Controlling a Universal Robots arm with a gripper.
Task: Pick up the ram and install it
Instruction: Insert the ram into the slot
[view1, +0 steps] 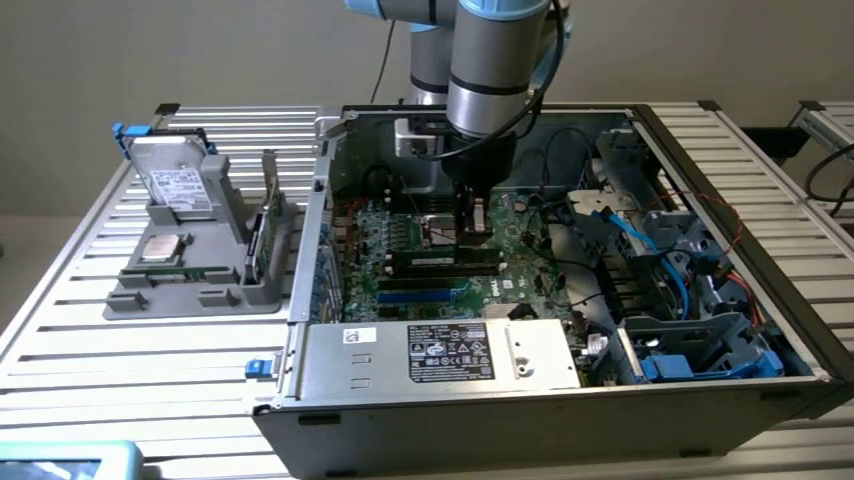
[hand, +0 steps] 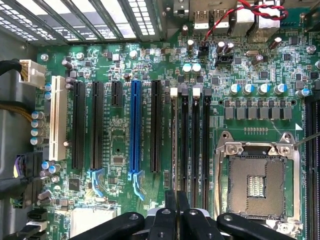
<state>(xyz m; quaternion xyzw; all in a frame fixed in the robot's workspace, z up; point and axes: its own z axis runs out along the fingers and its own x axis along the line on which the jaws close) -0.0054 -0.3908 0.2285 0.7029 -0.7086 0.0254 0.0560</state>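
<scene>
Ram (view1: 447, 262): upright in motherboard (hand: 120, 150) slot, inside computer case (view1: 534, 420) at counter (view1: 80, 340) middle. Top edge partly hidden by pincer (view1: 467, 240). Pincer clenched there; gripping or merely touching, unclear. Power supply (view1: 441, 352) just beside. Hard drive (view1: 174, 185) near counter's far corner.

An open computer case (view1: 534, 430) sits on a slatted table (view1: 134, 350) beside a grey tray (view1: 200, 298).
</scene>
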